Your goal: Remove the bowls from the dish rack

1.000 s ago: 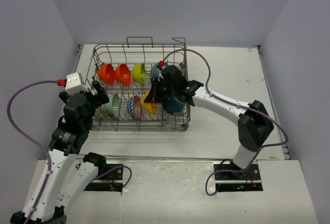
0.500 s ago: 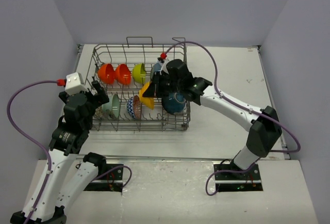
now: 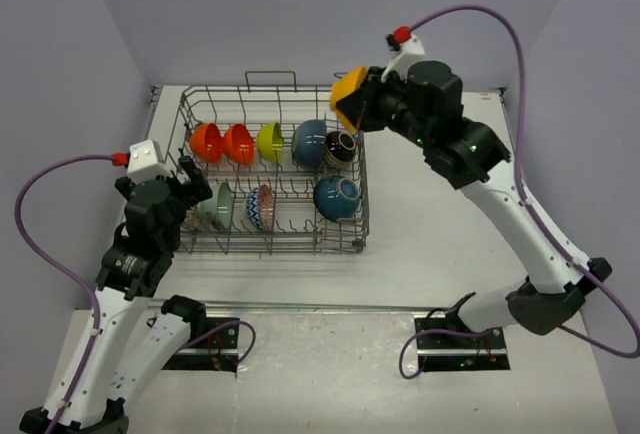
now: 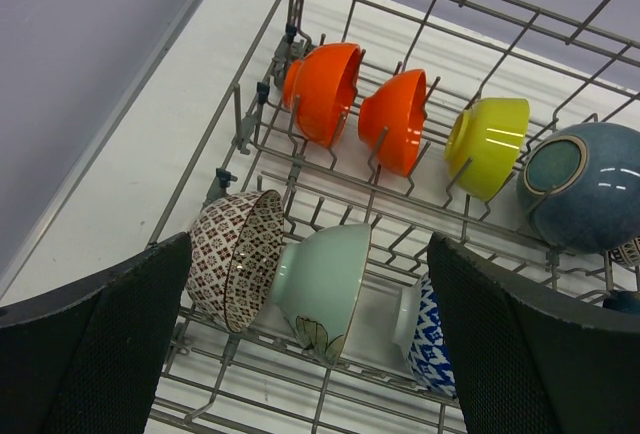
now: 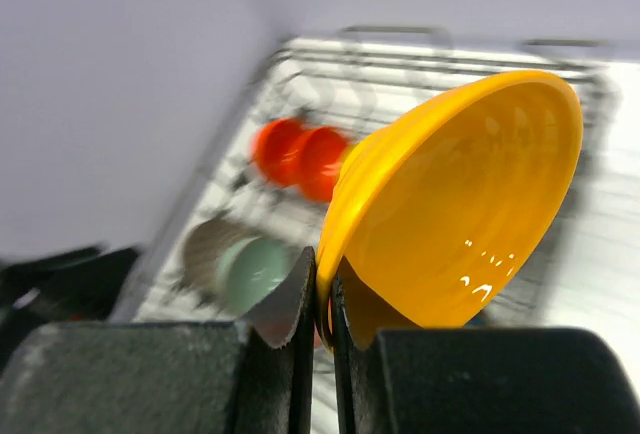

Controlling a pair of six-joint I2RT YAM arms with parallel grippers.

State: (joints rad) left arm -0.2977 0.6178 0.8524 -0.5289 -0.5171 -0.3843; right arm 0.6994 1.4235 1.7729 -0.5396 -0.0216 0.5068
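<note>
White table [image 3: 440, 244]: right jaws pinch yellow bowl [image 3: 348, 86] rim above dish rack [image 3: 270, 245]; left jaws wide.

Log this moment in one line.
right gripper: shut on orange-yellow bowl, held up at far right of dish rack | left gripper: open, facing pale green bowl

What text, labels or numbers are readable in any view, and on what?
None readable in any view.
The brown patterned bowl and blue patterned bowl carry only decorative motifs, no lettering.
The dish rack and the yellow bowl in the right hand show no print.
</note>
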